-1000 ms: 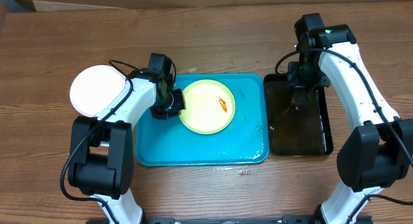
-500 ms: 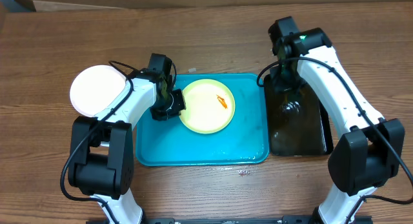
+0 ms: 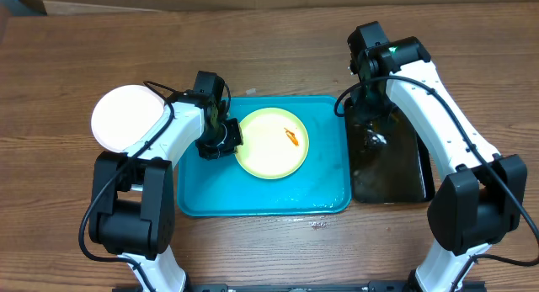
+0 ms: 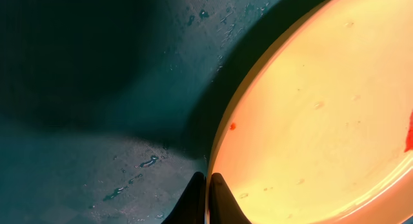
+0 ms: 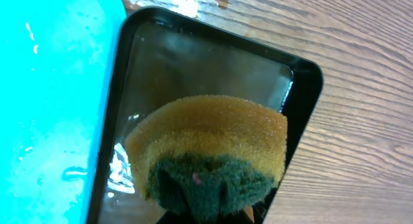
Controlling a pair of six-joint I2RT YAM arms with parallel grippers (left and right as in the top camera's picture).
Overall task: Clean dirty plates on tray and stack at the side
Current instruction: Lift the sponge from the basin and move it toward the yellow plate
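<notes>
A pale yellow-green plate (image 3: 270, 142) with a red-orange smear lies on the turquoise tray (image 3: 261, 195). My left gripper (image 3: 226, 134) is shut on the plate's left rim; the rim shows pinched between the fingertips in the left wrist view (image 4: 208, 195), with the plate (image 4: 316, 121) filling the right side. A white plate (image 3: 126, 117) lies on the table left of the tray. My right gripper (image 3: 376, 98) is shut on a yellow and green sponge (image 5: 206, 156) held over the black tray (image 5: 193, 62). A third plate does not show.
The black tray (image 3: 408, 170) holds shallow water and stands right of the turquoise tray. Water drops lie on the turquoise tray's wet floor (image 4: 97, 140). A small crumb spot lies on the table (image 3: 318, 224) below the tray. Cardboard edges the far side.
My right arm swung left and toward the back of the black tray with the sponge. The left gripper and plate shifted slightly.
</notes>
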